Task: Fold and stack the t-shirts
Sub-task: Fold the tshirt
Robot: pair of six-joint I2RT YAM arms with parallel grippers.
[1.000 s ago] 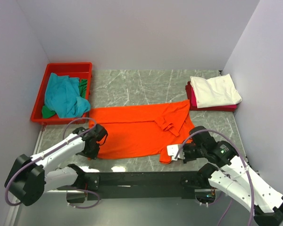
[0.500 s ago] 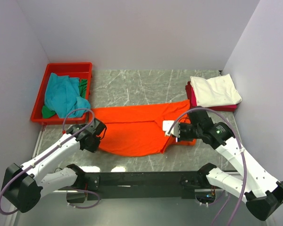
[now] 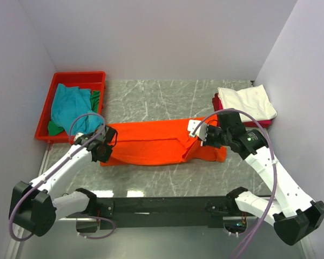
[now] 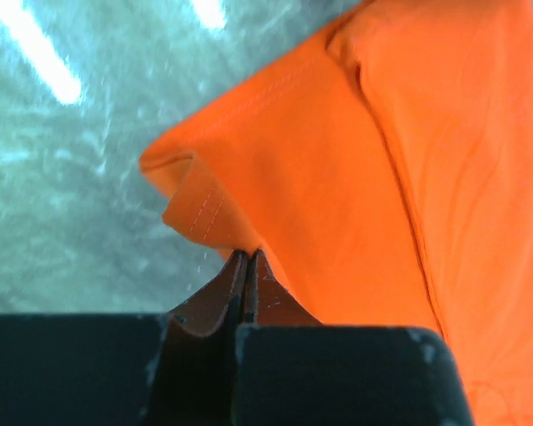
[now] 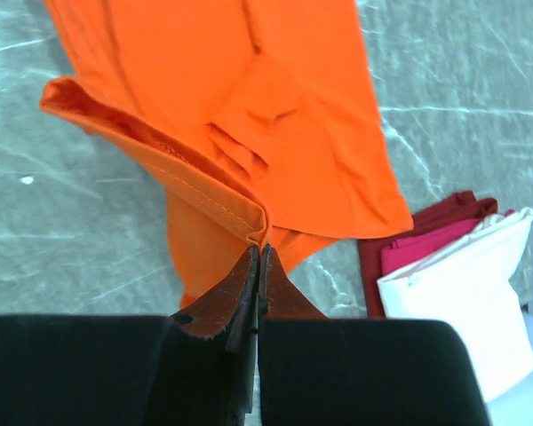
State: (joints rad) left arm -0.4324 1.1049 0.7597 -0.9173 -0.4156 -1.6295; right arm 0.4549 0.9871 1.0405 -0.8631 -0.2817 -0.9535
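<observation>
While left gripper [image 4: 247,259] and right gripper [image 5: 259,250] clamp orange shirt [image 3: 151,143] hem: best lowered together, edges matched, beside red tray [image 3: 78,76].

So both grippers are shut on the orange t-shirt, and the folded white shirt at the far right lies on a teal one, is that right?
Not quite: the white shirt lies on a magenta-red shirt, as the right wrist view shows. The left gripper and right gripper are shut on the orange t-shirt.
</observation>
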